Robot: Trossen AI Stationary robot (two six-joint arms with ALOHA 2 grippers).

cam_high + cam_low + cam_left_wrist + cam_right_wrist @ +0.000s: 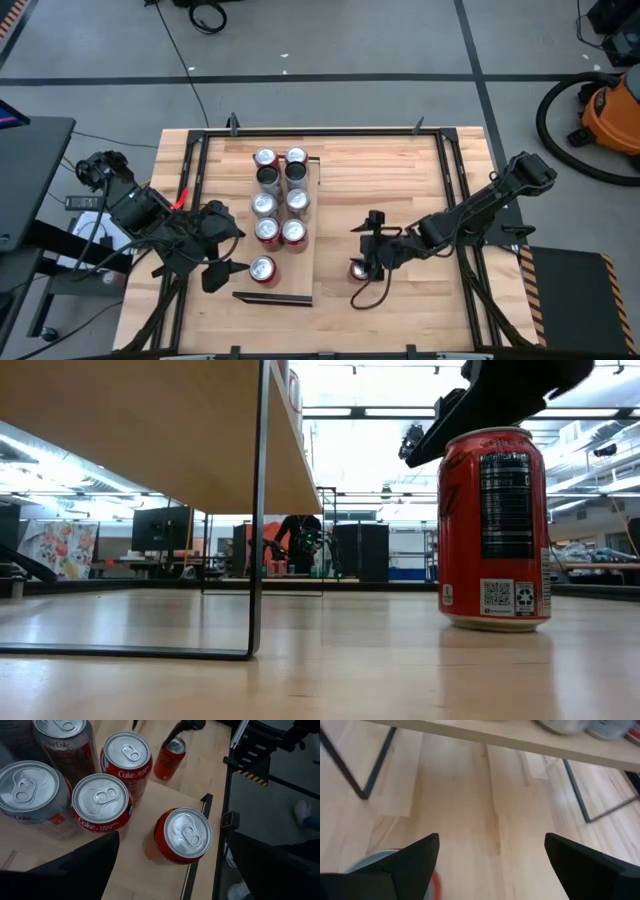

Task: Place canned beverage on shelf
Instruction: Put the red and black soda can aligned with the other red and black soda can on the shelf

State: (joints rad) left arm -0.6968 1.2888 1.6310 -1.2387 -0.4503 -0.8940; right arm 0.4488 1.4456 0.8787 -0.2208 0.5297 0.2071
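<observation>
floor: orange shop vacuum (612,105) | black cable (208,15) | left: monitor (12,113)

The shelf (314,232) is seen as pale smooth wood on thin dark metal legs; the counter (400,170) is planked wood (faintly glossy); the cans (264,270) show shiny metal tops.

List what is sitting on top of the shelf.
The shelf carries nine upright cans, one red can standing alone beside the open left gripper. The board beneath the cans is only partly covered.

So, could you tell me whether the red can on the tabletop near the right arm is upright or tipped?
Upright: the red cylindrical aluminium can stands on its base on the planked tabletop.
</observation>
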